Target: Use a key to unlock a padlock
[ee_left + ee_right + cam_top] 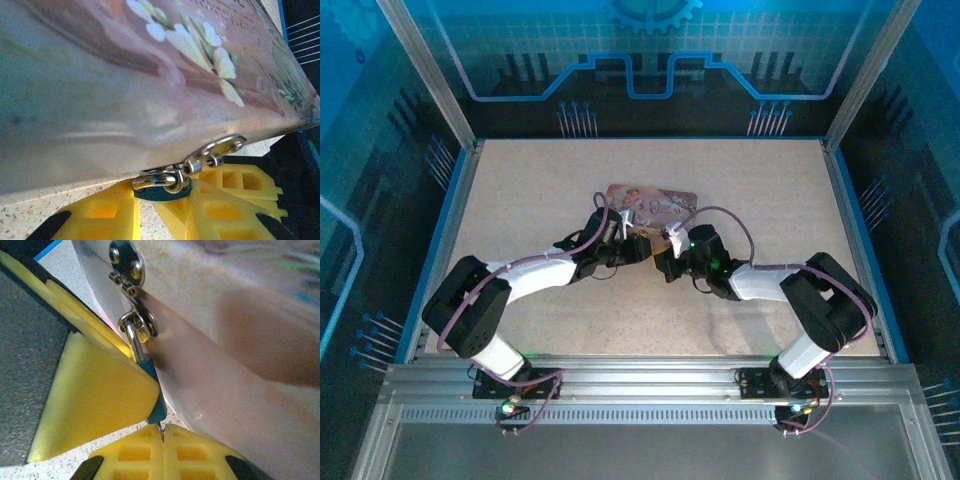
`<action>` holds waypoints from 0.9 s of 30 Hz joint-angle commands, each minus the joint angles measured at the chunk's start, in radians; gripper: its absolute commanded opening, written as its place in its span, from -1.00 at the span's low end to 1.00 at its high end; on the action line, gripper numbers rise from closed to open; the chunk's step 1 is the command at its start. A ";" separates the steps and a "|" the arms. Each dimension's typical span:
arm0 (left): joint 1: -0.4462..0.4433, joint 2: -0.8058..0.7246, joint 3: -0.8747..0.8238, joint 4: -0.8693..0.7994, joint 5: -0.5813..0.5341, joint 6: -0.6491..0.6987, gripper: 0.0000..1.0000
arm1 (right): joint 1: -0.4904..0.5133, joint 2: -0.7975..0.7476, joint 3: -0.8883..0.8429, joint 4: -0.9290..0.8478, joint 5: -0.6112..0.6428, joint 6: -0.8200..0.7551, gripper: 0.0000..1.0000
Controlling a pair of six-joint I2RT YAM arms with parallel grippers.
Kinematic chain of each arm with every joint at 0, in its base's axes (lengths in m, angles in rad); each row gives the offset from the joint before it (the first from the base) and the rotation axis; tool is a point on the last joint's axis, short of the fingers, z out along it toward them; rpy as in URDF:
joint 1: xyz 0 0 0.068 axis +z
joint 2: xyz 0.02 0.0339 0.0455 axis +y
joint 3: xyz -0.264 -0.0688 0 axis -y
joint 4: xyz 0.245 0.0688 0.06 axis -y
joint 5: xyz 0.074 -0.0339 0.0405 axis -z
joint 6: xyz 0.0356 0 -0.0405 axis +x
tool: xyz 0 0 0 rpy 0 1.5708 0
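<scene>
Where blue-lit panelled walls (640,60) close round the booth, a pale speckled table (520,200) lies beneath them, with a metal rail (640,375) along its near edge. The left arm (535,270) and right arm (770,282) reach in from that edge and meet mid-table at a pink flowered tin (655,203), which they partly cover.

Seen from the left wrist, the tin's side is blurred and cut off by the picture's edges. A silvery hasp (220,147) sits at its lower edge, and the dark teal padlock (162,194) is hooked through it. The left pincer (160,205) grips the padlock between yellow fingers.

Seen from the right wrist, the right pincer (162,440) is pinched tight on the key (160,427), a grey sliver mostly hidden between the fingers, its tip meeting the padlock's base. From above, padlock and key are too small to make out.
</scene>
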 commanded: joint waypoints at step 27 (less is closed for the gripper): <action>-0.001 -0.065 -0.115 0.107 0.003 -0.103 0.22 | -0.027 0.079 0.027 -0.159 -0.076 0.047 -1.00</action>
